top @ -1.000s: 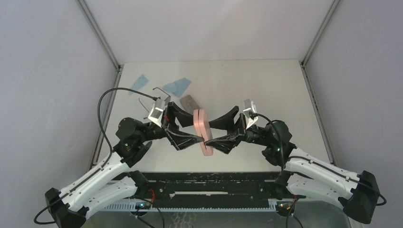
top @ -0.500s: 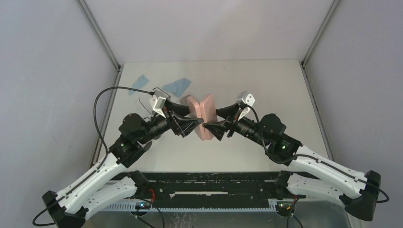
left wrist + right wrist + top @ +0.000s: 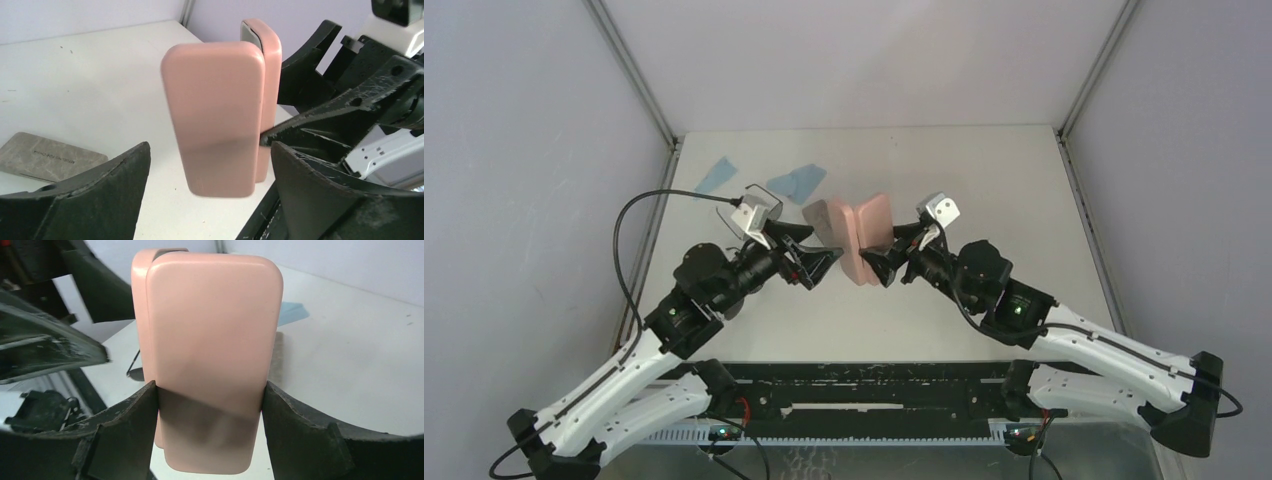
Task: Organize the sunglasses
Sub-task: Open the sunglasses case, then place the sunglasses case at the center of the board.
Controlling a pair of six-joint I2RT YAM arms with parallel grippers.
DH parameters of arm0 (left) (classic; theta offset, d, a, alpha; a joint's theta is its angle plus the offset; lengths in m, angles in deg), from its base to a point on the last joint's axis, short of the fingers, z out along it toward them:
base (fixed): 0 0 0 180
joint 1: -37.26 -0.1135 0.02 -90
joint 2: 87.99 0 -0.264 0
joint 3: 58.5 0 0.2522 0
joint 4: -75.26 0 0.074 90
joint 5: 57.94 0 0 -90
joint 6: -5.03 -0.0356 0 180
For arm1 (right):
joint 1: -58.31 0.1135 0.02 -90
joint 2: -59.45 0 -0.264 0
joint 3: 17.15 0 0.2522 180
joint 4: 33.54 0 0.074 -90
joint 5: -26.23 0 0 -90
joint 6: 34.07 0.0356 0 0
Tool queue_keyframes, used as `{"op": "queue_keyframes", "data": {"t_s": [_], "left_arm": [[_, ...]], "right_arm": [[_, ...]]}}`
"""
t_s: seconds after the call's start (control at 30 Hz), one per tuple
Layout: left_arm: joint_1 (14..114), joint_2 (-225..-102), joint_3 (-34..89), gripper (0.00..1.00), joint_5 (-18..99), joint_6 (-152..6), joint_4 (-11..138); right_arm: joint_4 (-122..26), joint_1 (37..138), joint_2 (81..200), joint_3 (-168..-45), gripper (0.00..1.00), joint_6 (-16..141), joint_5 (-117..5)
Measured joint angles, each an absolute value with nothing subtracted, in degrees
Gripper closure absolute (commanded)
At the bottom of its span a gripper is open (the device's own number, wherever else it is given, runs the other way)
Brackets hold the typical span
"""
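Note:
A pink case (image 3: 871,233) stands up off the table at the middle, opened into two halves. My right gripper (image 3: 871,266) is shut on the near half (image 3: 212,340), with a finger (image 3: 130,415) pressed to each long edge. My left gripper (image 3: 209,150) is open. Its jaws stand wider than the other half (image 3: 215,115), with a gap on both sides and no contact. Of the sunglasses I see only the two thin wire arms and part of a lens on the table left of the case. The rest is hidden.
A grey-brown case (image 3: 50,155) lies flat on the table left of the pink one (image 3: 821,214). Two light blue cloths (image 3: 716,175) (image 3: 796,182) lie at the back left. The table's edges run along grey walls.
The pink case has gone from shut to opened and moved away from the arms' bases. My left gripper has widened and let go of it. The right gripper keeps its hold.

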State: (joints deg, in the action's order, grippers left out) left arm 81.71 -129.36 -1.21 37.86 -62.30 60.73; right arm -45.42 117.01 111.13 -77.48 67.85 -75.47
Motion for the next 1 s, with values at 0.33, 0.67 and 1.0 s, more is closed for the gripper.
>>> {"op": "queue_keyframes", "data": {"t_s": [0.33,0.67,1.0], "left_arm": [[81.60,-123.72,-1.00,0.00,32.96,-63.74,56.77],[81.54,-122.78,0.71,0.00,12.09,-64.29,41.89],[81.49,-122.41,0.71,0.00,-1.13,-62.84,30.61]], "right_arm": [[-50.14,116.16,104.79,-77.50,1.00,61.88,-78.75],[-72.19,116.16,114.48,-87.03,1.00,55.56,-100.41],[-85.92,116.27,137.78,-89.76,0.97,53.82,-114.51]]}}
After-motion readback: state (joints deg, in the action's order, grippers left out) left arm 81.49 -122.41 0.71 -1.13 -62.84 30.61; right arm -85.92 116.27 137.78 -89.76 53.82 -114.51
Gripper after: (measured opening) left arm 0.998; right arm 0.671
